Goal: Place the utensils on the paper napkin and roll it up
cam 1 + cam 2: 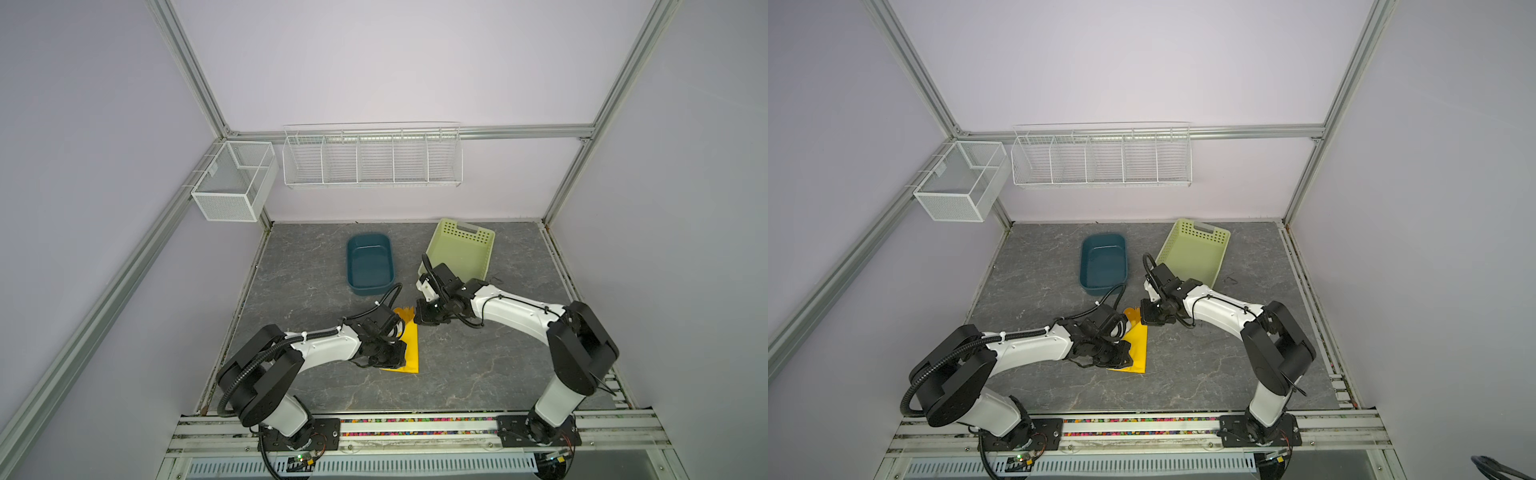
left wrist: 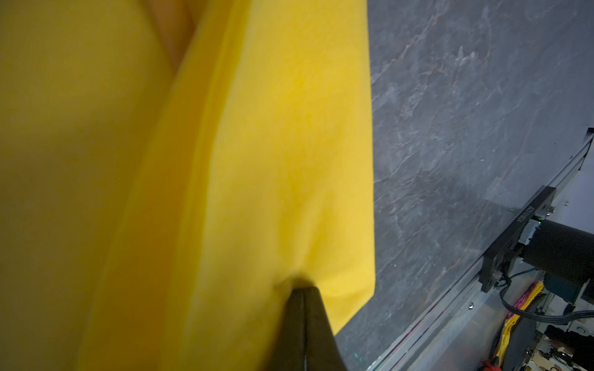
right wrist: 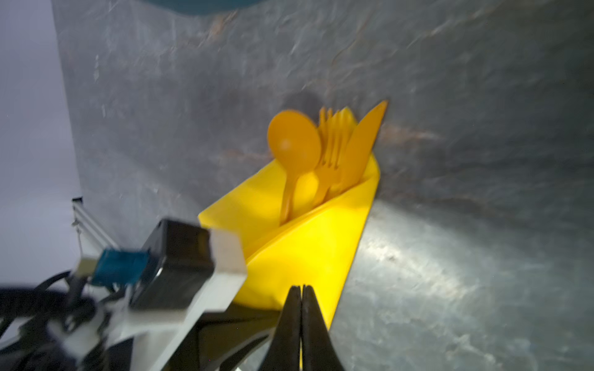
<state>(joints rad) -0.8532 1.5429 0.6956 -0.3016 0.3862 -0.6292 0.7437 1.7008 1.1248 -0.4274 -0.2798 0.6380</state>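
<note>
L gripper point(image 2: 302, 290): jaws closed tight, tips sunk in a pucker of the paper napkin point(image 2: 257, 160) — reads as a pinch on the folded-over ply, close to its corner.
R gripper point(image 3: 302, 289): jaws shut together, nothing betw. them; tips sit over the napkin's near edge, contact can't be told.
Napkin: folded into a slim pocket on the table point(image 3: 482, 128), straight ahead of the R tips and wrapped around the L tips.
Utensils: spoon point(image 3: 294, 138), fork point(image 3: 332, 141), knife point(image 3: 363, 141) lie side by side inside the pocket. Heads stick out the open end farthest from the R gripper; handles are hidden under the ply.
Stage (est.): utensils placed, one fold over them, roll not yet tight.
Risk 1: thin paper + small pinch — a hard pull by L could tear it at the tips.
Risk 2: if L lets go early, the soft fold prob. springs open.
Risk 3: smooth plastic on paper; tilting or dragging the bundle could slide cutlery out the open end, spoon likely first as it lies outermost.
Risk 4: a nudge from the shut R gripper could fan the three apart instead of tucking them.
Risk 5: both wrists crowd the same napkin, so a bump betw. arms is possible.
Unclear: R wrist view is blurred.
</note>
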